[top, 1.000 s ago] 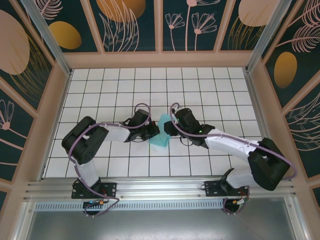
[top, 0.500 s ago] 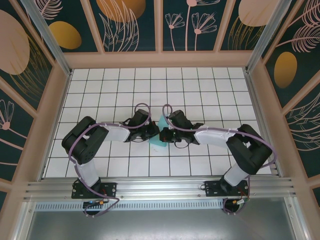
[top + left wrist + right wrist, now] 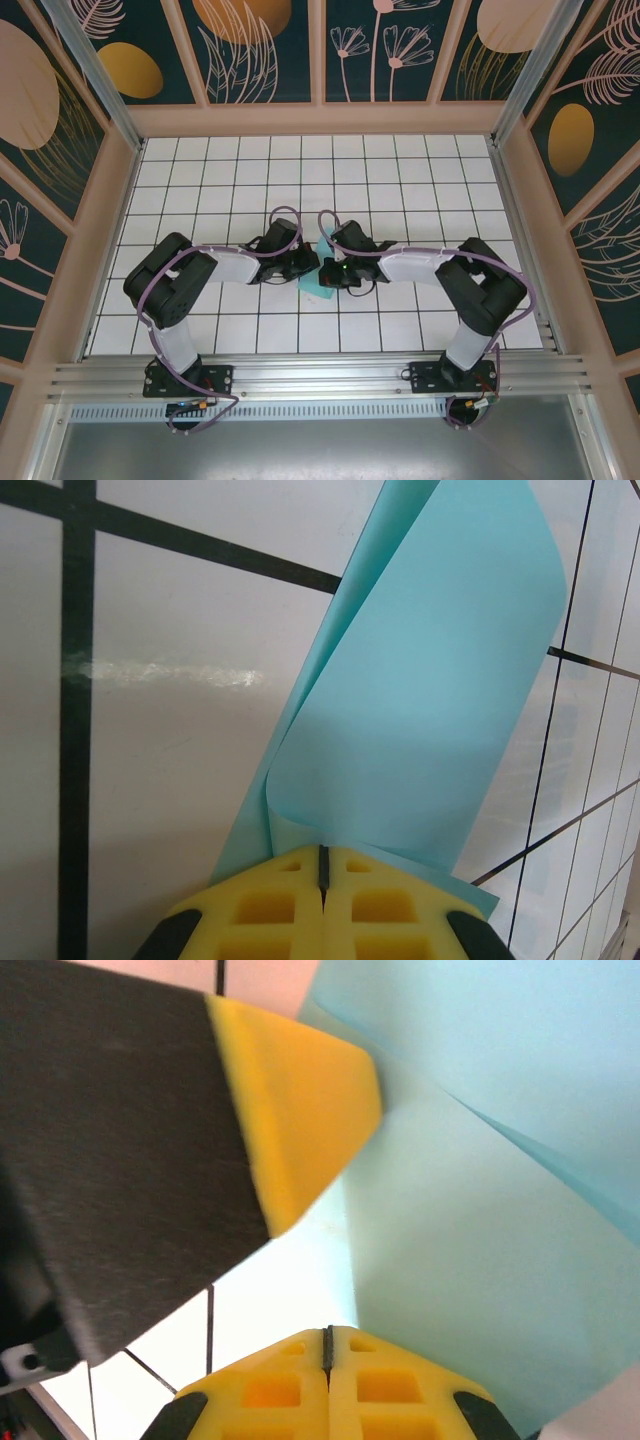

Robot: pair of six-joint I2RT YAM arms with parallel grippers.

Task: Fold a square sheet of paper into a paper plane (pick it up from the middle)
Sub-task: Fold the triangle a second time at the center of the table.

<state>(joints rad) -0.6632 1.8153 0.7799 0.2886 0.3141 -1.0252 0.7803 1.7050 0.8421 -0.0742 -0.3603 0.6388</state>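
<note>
**Both claws meet at the sheet, mid-desk**

Top view: the two arms reach inward and meet nose to nose near the middle of the white gridded desk (image 3: 400, 180). The square sheet of paper (image 3: 430, 710) sits right at that meeting point. From above it shows as small turquoise patches, mostly covered by the two wrists.

Left wrist view: the left claw (image 3: 322, 865) has its yellow pads pressed together, with only a thin dark seam between them. It is clamped on the sheet. The paper fans up and away from the pad tips in two layers. The nearer layer curls round in a soft roll just left of the tips and ends in a rounded corner at upper right. The layer behind runs straight up past the top of the frame. A small corner pokes out to the right of the pads. Tiles and dark grid lines show on both sides.

Right wrist view: the right claw (image 3: 327, 1345) also has its pads together, seam closed. The sheet spreads across the right of the frame with a crease line slanting through it. Its near edge drops to the right-hand pad. Whether that edge is actually nipped between the pads I cannot tell, as the angle is too close. One finger (image 3: 300, 1110) of the left claw, black with a yellow tip, looms at upper left, touching or almost touching the paper.
</note>
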